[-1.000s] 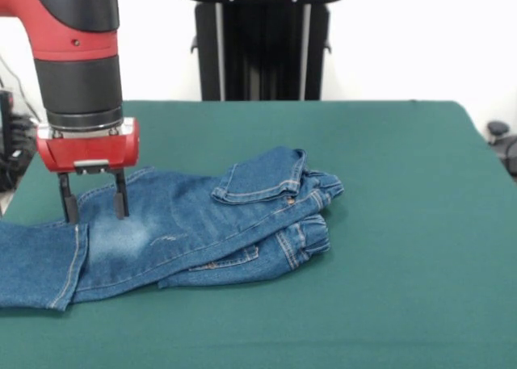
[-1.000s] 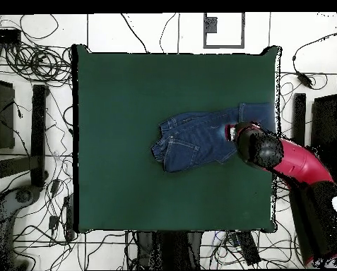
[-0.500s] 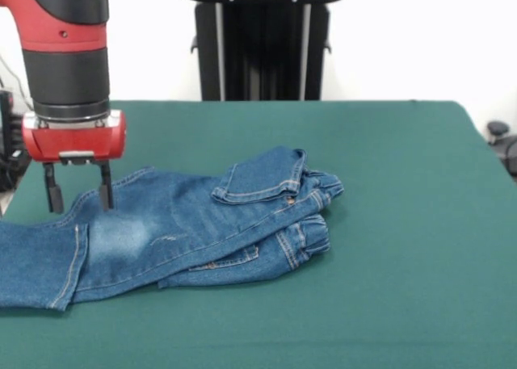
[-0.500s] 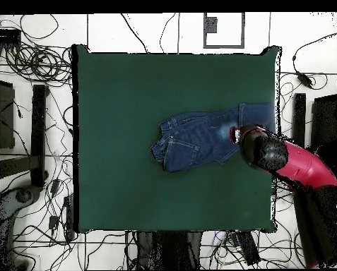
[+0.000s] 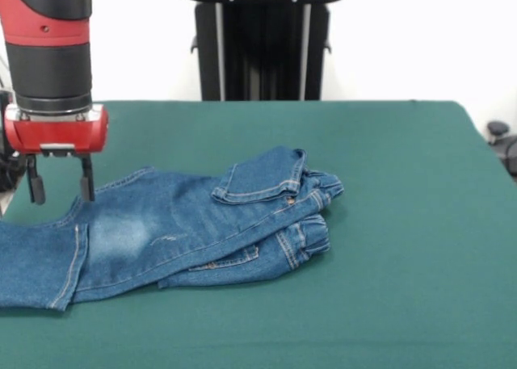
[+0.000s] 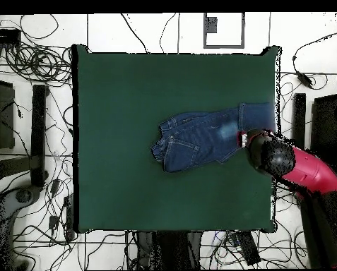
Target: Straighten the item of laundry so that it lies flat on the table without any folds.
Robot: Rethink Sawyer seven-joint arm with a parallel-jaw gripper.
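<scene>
Jeans [image 5: 178, 232] lie on the left half of the table [image 5: 388, 224], front view: one leg runs off the left edge, waist end bunched and folded over near centre. Pale patch on the leg. Gripper [image 5: 59, 183] hovers above the far-left leg edge, fingers spread, holding nothing.

jeans [image 5: 186, 228] on table [image 5: 404, 224], front-view left half | gripper [image 5: 60, 187] above their left end
</scene>
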